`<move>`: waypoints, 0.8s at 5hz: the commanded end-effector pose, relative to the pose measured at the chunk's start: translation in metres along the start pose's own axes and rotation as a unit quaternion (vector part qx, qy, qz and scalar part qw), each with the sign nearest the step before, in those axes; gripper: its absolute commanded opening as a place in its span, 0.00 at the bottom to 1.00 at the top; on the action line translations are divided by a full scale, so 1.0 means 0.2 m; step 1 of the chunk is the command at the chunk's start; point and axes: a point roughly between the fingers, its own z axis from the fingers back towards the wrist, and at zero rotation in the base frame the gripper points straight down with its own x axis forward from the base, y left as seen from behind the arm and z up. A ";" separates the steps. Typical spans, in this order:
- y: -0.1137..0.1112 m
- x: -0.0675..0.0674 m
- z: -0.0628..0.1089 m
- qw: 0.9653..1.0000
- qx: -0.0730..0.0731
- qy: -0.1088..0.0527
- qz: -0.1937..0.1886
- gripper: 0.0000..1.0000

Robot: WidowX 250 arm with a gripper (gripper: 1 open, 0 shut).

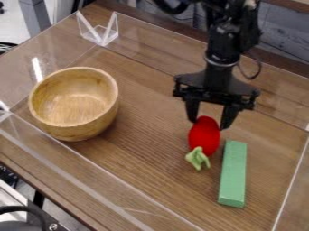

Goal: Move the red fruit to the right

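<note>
The red fruit [204, 135] is a small oval with a light green stem end [197, 159] pointing toward the front. It lies on the wooden tabletop just left of a long green block [232, 171]. My gripper [211, 120] points straight down over it. Its black fingers [193, 110] have drawn in against the upper part of the fruit, one on each side. The fruit's top is partly hidden between them.
A wooden bowl [75, 101] stands at the left. Clear acrylic walls [97, 29] fence the work area, with an edge close on the right [294, 185]. Bare wood lies between the bowl and the fruit.
</note>
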 end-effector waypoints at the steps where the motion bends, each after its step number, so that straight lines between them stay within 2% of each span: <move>1: -0.07 0.07 0.06 1.000 -0.008 -0.015 -0.005 0.00; 2: -0.02 0.07 0.03 0.999 -0.008 -0.010 -0.052 1.00; 3: 0.03 0.08 -0.01 0.996 -0.008 -0.005 -0.088 1.00; 4: 0.05 0.09 0.00 0.994 -0.007 -0.001 -0.106 0.00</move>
